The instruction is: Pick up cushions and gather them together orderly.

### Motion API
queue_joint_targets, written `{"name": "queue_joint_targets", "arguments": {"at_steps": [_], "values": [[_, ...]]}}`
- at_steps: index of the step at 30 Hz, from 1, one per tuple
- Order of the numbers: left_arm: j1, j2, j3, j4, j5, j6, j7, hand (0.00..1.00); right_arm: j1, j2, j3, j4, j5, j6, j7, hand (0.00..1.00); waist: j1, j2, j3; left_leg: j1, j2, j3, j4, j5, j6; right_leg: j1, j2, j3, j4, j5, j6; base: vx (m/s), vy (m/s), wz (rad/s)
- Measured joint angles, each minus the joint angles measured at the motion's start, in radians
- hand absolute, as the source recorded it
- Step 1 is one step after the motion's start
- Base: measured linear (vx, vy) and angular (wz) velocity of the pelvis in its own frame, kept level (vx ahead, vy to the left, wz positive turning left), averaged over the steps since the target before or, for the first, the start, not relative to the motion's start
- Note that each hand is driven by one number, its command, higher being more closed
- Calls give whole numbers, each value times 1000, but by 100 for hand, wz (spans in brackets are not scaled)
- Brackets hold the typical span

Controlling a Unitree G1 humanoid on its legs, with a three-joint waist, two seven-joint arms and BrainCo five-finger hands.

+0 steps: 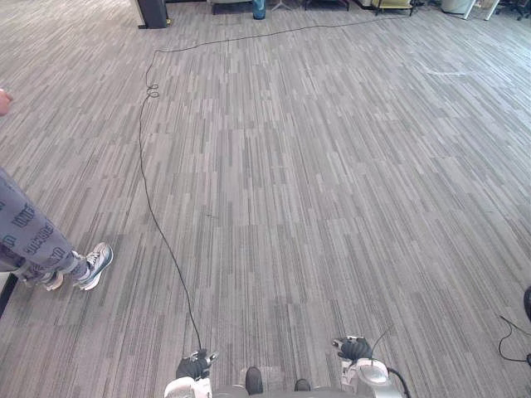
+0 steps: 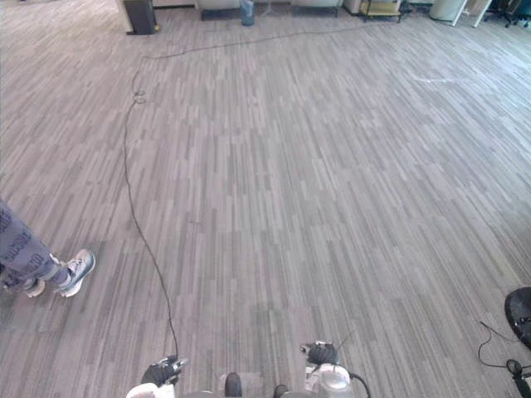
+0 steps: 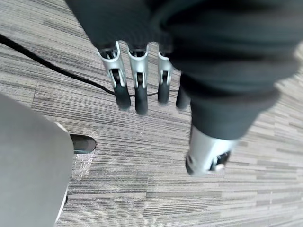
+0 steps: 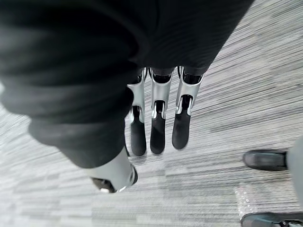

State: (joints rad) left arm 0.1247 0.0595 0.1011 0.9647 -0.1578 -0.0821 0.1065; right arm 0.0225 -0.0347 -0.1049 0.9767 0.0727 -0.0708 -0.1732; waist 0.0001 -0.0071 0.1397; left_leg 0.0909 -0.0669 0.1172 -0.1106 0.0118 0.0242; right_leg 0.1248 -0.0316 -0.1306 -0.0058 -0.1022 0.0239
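This looks like an open office: grey striped carpet tiles (image 1: 332, 207) cover a wide floor, furniture (image 1: 390, 5) stands along the far edge, and a person (image 1: 33, 240) in sneakers waits nearby.

head eyes overlook the carpet (image 1: 332, 166); wrist cameras face it closely.

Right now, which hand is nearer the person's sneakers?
Left. The left hand hangs by the robot's side, with the sneakers ahead of it and off to its left. The right hand hangs on the robot's far side, farther from them.
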Motion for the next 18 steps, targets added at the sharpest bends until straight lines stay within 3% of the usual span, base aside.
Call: {"name": "queue_joint_targets", "arguments": {"at_steps": [8,18], "values": [[-16,-18,78,40,1,1,0,0,-4,29,-89,63,85,2,-2,0,0,-3,3,11,-2,-11,0,0,0,17,-2,-14,-1,-2,3,-2,-17,4],[-22,-35,119,48,41,5,-3,0,-3,34,-129,73,84,9,9,0,2,-7,5,15,-3,-12,-1,-1,-2,22,-3,-18,-2,-5,7,-12,-7,1]]}}
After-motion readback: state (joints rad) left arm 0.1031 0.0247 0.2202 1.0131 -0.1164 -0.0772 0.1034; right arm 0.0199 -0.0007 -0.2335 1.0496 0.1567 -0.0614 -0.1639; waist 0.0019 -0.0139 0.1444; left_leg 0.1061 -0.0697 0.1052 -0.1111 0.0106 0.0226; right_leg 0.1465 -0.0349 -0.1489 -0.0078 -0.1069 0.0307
